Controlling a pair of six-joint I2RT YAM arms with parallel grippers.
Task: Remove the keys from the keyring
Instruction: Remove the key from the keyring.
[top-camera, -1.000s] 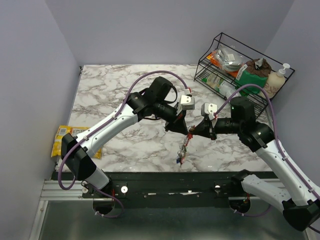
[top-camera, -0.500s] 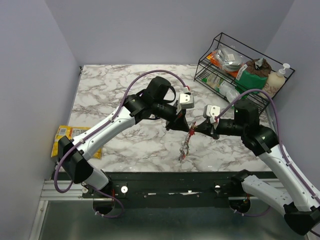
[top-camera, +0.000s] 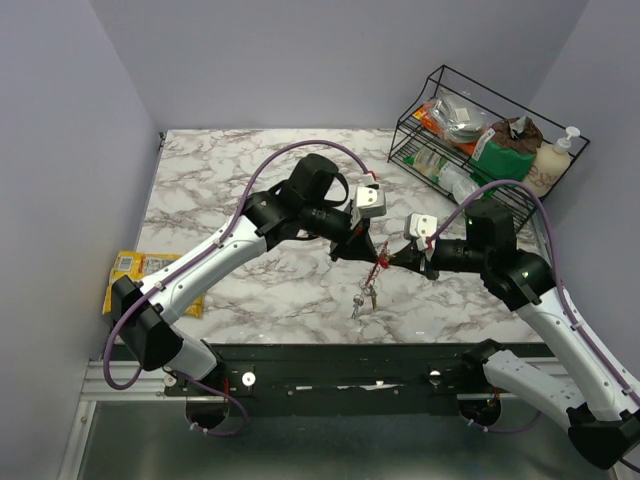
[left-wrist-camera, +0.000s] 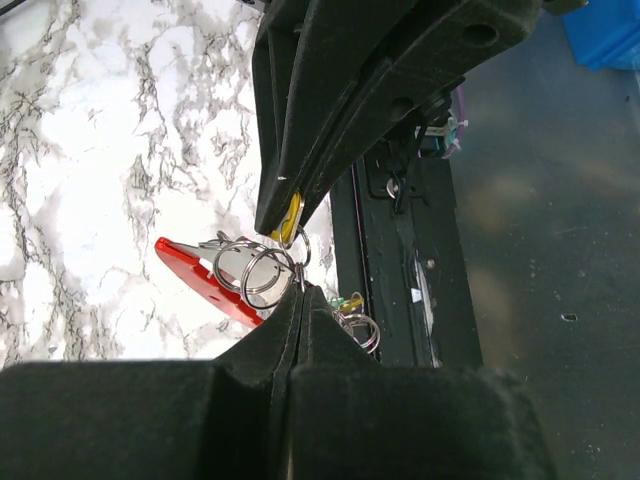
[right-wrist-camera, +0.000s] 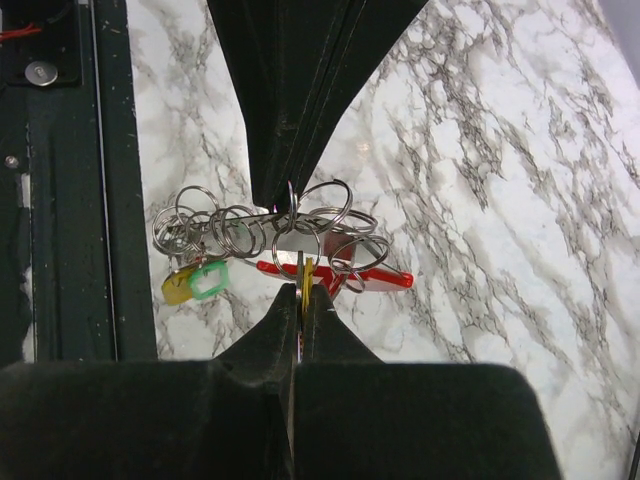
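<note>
Both grippers meet over the table's front middle and hold the key bunch in the air. The keyring is red with a grey metal part; it also shows in the left wrist view and the right wrist view. My left gripper is shut on a small split ring of the bunch. My right gripper is shut on a yellow key. Several split rings hang between them. A green key and another yellow key dangle below.
A black wire rack with packets and bottles stands at the back right, a soap bottle beside it. A yellow snack packet lies at the table's left edge. The black rail runs along the front edge.
Both grippers, still shut on the bunch, have shifted slightly, the left away from the front edge and the right to the right. The dangling keys have risen a little and swung.
</note>
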